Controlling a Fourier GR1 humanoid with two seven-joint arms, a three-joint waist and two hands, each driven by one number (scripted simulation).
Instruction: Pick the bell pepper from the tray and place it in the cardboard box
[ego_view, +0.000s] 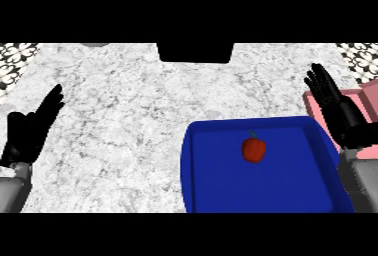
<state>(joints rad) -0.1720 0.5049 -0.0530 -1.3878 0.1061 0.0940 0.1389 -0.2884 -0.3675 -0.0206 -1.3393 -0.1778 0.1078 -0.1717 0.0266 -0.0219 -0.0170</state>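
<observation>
A small red bell pepper (254, 149) with a dark stem lies in the far half of a blue tray (221, 190) at the lower right of the counter. A pink box (360, 105) shows at the right edge, partly hidden behind my right hand. My right hand (341, 112) is open with fingers straight up, just right of the tray's far corner and apart from the pepper. At the left edge, my left hand (29, 131) is open too, fingers up, far from the tray.
The counter top (133, 100) is pale speckled stone. A black rectangular shape (195, 52) sits at the far middle edge. Patterned tiling shows in the far corners (16, 55).
</observation>
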